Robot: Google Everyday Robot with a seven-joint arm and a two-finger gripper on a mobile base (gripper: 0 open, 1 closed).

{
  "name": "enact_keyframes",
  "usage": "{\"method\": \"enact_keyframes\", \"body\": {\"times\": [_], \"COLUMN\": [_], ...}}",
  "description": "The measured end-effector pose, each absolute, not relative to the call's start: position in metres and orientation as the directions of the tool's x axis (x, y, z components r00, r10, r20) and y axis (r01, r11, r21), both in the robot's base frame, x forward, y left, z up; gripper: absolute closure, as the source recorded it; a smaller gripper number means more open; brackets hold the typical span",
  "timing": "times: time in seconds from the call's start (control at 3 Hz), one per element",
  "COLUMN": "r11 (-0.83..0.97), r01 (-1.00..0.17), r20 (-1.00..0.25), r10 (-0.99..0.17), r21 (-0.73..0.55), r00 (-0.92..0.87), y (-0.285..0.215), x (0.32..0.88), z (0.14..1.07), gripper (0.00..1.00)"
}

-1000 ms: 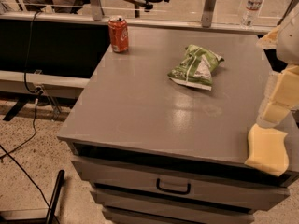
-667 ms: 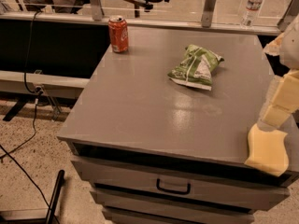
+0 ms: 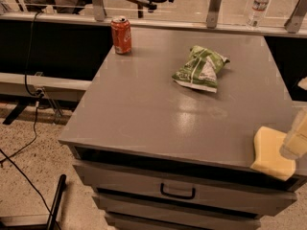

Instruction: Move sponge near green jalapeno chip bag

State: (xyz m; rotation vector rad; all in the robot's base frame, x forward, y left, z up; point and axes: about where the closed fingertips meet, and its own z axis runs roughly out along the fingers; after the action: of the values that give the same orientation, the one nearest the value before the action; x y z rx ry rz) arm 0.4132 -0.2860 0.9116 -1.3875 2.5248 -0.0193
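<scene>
Since a second before, the gripper (image 3: 294,139) had drawn toward the right edge, and only a pale, blurred piece of it showed, cut off by the frame; whether it was open or closed could not be told. It overlapped the sponge (image 3: 269,152), which lay at the front right corner, overhanging the front edge. The bag (image 3: 199,68) lay well apart, nearer the back edge. The can (image 3: 121,35) stood at the back left corner.
</scene>
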Motion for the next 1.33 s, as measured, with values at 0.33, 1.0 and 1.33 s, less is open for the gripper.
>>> {"method": "enact_keyframes", "body": {"times": [0.33, 1.0, 1.33], "r11": [0.612, 0.674, 0.749], "r01": [-0.789, -0.736, -0.658], "r20": [-0.231, -0.249, -0.244], "r10": [-0.777, -0.724, -0.653], "r21": [-0.056, -0.064, -0.074], "r00": [-0.586, -0.643, -0.717], "y": [-0.303, -0.303, -0.295], "x": [0.398, 0.392, 0.381], "z": [0.880, 0.873, 0.860], "gripper": [0.00, 0.00, 0.00]}}
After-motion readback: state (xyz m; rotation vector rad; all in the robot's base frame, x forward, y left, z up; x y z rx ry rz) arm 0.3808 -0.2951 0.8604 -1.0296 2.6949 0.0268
